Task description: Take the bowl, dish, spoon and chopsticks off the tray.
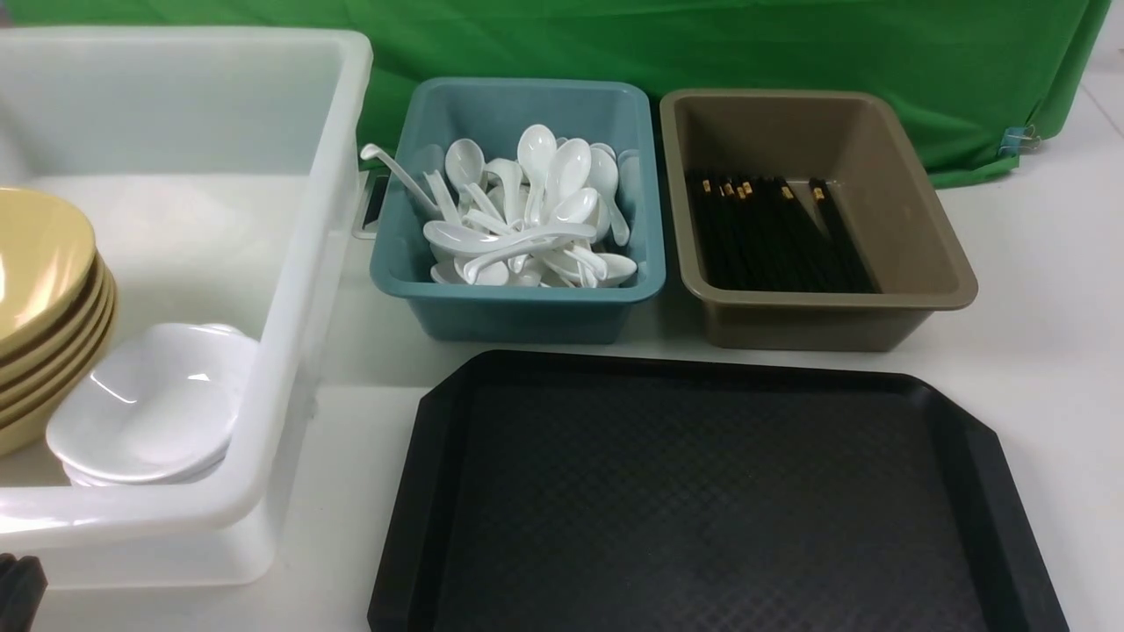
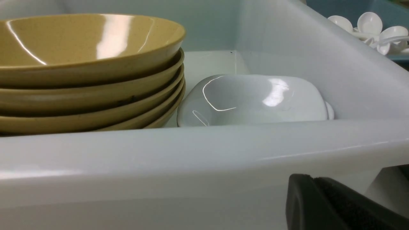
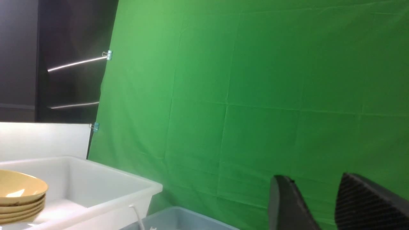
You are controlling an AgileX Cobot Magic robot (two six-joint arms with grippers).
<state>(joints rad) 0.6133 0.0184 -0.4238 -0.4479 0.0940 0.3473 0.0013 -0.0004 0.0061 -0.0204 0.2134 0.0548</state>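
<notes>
Nearest in the front view lies the large flat black plastic tray (image 1: pixel 720 500), a rectangle with clipped corners, a raised rim and a diamond-textured surface; nothing rests on it. At the lower left corner of that view a dark bit of the left gripper (image 1: pixel 18 590) shows just outside the big translucent white plastic tub (image 1: pixel 290 316); in the left wrist view its black padded tip (image 2: pixel 338 204) sits low against the tub's near wall, and the jaws are closed together on nothing.

Inside the tub, on the left, stands a stack of wide, shallow mustard-yellow glossy bowls (image 1: pixel 39 298), the top one tilted a little. Touching the stack's side is a small pile of white squarish glazed dishes (image 1: pixel 154 404), close to the tub's right wall.

Beyond the tray, side by side, sit two deep bins. The teal plastic bin (image 1: pixel 518 303) holds a heap of white ceramic soup spoons (image 1: pixel 527 215). Just to its right the brown plastic bin (image 1: pixel 913 254) holds the long thin black chopsticks with gold bands (image 1: pixel 773 233), laid lengthwise along its floor.

The right gripper (image 3: pixel 322 204) shows only in its own wrist view, held up before the green cloth backdrop (image 3: pixel 255 95), its two black fingers (image 3: pixel 287 204) parted by a moderate gap with nothing between them
</notes>
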